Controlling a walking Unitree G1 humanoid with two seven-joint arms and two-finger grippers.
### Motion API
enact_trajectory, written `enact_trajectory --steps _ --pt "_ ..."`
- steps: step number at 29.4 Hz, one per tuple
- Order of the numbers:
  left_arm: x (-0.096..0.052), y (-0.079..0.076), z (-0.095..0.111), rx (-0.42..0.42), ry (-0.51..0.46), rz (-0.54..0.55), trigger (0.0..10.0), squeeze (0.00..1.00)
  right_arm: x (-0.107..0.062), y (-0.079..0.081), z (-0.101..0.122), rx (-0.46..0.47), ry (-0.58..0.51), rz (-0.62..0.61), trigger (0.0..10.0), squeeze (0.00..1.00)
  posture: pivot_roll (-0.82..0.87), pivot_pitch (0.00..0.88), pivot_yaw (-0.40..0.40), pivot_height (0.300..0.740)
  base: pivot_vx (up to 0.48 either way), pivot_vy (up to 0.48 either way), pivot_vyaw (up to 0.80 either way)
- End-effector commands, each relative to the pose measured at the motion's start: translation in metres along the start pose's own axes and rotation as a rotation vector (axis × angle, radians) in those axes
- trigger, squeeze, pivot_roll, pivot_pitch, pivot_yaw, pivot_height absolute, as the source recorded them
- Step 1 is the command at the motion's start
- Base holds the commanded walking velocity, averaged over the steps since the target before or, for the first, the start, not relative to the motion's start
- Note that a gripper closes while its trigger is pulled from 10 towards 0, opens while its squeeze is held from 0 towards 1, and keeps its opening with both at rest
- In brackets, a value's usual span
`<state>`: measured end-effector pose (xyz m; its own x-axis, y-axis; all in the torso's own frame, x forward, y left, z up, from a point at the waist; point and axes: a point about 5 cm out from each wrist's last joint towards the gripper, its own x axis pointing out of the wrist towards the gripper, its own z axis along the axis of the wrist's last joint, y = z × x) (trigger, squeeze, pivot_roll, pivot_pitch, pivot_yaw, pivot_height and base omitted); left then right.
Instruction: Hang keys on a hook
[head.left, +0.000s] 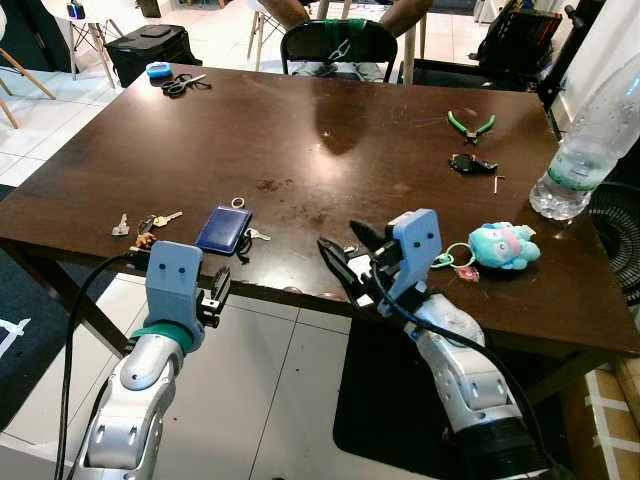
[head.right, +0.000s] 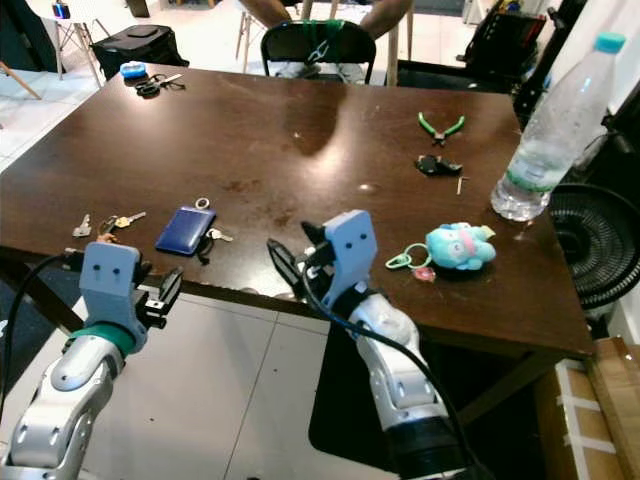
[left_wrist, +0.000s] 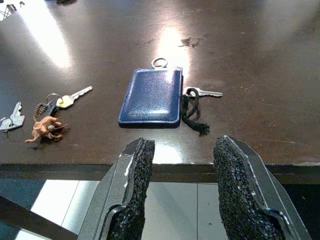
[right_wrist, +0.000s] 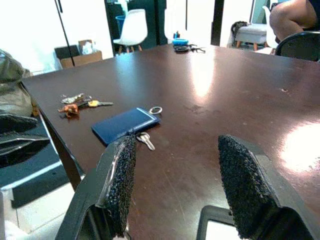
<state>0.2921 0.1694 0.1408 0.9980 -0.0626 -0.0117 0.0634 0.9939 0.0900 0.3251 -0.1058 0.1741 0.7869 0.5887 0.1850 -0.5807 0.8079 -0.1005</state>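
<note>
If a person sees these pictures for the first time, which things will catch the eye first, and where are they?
Most striking are the two silver arms at the near edge of the dark wooden table, the left end effector and the right end effector both open. Ahead of the left one lie a blue key pouch and a bunch of keys. Near the right arm, a turquoise plush keychain stands out, with a clear water bottle behind it.

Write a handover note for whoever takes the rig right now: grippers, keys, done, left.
Left gripper: open, empty, at the near table edge, facing the blue key pouch.
Right gripper: open, empty, low over the table near its front edge.
Loose keys lie left of the pouch; another key lies beside it.
Done: nothing picked up.
Left: grasp keys, find a hook, hang them.
</note>
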Motion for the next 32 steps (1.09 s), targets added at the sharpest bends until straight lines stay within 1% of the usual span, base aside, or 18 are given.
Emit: enact_trajectory --steps 1,2,3,4,5,6,8,11,12,14,15,17,18,22,23,24,28,32 --pt "-0.003 0.002 -0.005 -0.001 0.020 0.007 10.0 0.00 -0.001 -0.002 -0.010 -0.037 0.074 -0.016 10.0 0.00 -0.03 0.068 0.105 0.740 0.000 0.000 0.00" --pt "-0.003 0.002 -0.005 -0.001 0.020 0.007 10.0 0.00 -0.001 -0.002 -0.010 -0.037 0.074 -0.016 10.0 0.00 -0.03 0.068 0.105 0.740 0.000 0.000 0.00" --pt "-0.003 0.002 -0.004 -0.001 0.020 0.006 10.0 0.00 0.000 -0.005 -0.020 -0.114 0.154 -0.011 10.0 0.00 -0.03 0.070 0.105 0.740 0.000 0.000 0.00" --pt "-0.003 0.002 -0.004 -0.001 0.020 0.006 10.0 0.00 0.000 -0.005 -0.020 -0.114 0.154 -0.011 10.0 0.00 -0.03 0.070 0.105 0.740 0.000 0.000 0.00" --pt "-0.003 0.002 -0.004 0.000 0.021 0.004 10.0 0.00 0.002 -0.012 -0.031 -0.219 0.255 -0.027 10.0 0.00 -0.02 0.074 0.104 0.740 0.000 0.000 0.00" --pt "-0.003 0.002 -0.004 0.000 0.021 0.004 10.0 0.00 0.002 -0.012 -0.031 -0.219 0.255 -0.027 10.0 0.00 -0.02 0.074 0.104 0.740 0.000 0.000 0.00" --pt "-0.003 0.001 -0.004 0.000 0.021 0.003 10.0 0.00 0.005 -0.033 -0.034 -0.410 0.362 -0.034 10.0 0.00 -0.03 0.077 0.099 0.740 0.000 0.000 0.00" --pt "-0.003 0.001 -0.004 0.000 0.021 0.003 10.0 0.00 0.006 -0.041 -0.031 -0.455 0.377 -0.044 10.0 0.00 -0.03 0.077 0.099 0.740 0.000 0.000 0.00" --pt "-0.003 0.001 -0.004 -0.001 0.021 0.003 10.0 0.00 0.006 -0.050 -0.028 -0.487 0.388 -0.064 10.0 0.00 -0.03 0.082 0.101 0.740 0.000 0.000 0.00" --pt "-0.003 0.001 -0.004 -0.001 0.021 0.003 10.0 0.00 0.006 -0.050 -0.028 -0.487 0.388 -0.064 10.0 0.00 -0.03 0.082 0.101 0.740 0.000 0.000 0.00" --pt "-0.003 0.000 -0.004 -0.002 0.022 0.002 10.0 0.00 0.005 -0.057 -0.027 -0.504 0.398 -0.072 10.0 0.48 -0.03 0.085 0.101 0.740 0.000 0.000 0.00" --pt "-0.003 0.000 -0.004 -0.002 0.022 0.002 10.0 0.00 0.005 -0.057 -0.027 -0.504 0.398 -0.072 10.0 0.48 -0.03 0.085 0.101 0.740 0.000 0.000 0.00" --pt "-0.003 0.000 -0.004 -0.002 0.022 0.001 10.0 0.00 0.006 -0.061 -0.025 -0.509 0.398 -0.073 10.0 1.00 -0.02 0.095 0.102 0.740 0.000 0.000 0.00" --pt "-0.003 0.000 -0.003 -0.003 0.022 0.000 10.0 0.00 0.009 -0.062 -0.021 -0.534 0.371 -0.074 10.0 1.00 -0.02 0.106 0.102 0.740 0.000 0.000 0.00" --pt "-0.004 0.000 -0.003 -0.003 0.023 0.000 10.0 0.00 0.013 -0.061 -0.017 -0.548 0.334 -0.073 10.0 0.32 -0.02 0.107 0.102 0.740 0.000 0.000 0.00" --pt "-0.005 0.000 -0.002 -0.004 0.022 0.001 10.0 0.00 0.017 -0.057 -0.013 -0.540 0.293 -0.069 10.0 0.00 -0.01 0.117 0.101 0.740 0.000 0.000 0.00" --pt "-0.006 0.001 -0.001 -0.004 0.022 0.004 10.0 0.00 0.023 -0.048 -0.014 -0.503 0.246 -0.046 10.0 0.00 0.00 0.124 0.099 0.740 0.000 0.000 0.00" --pt "-0.007 0.002 -0.001 -0.003 0.023 0.007 10.0 0.00 0.024 -0.037 -0.027 -0.519 0.296 0.023 10.0 0.00 0.00 0.130 0.099 0.740 0.000 0.000 0.00"
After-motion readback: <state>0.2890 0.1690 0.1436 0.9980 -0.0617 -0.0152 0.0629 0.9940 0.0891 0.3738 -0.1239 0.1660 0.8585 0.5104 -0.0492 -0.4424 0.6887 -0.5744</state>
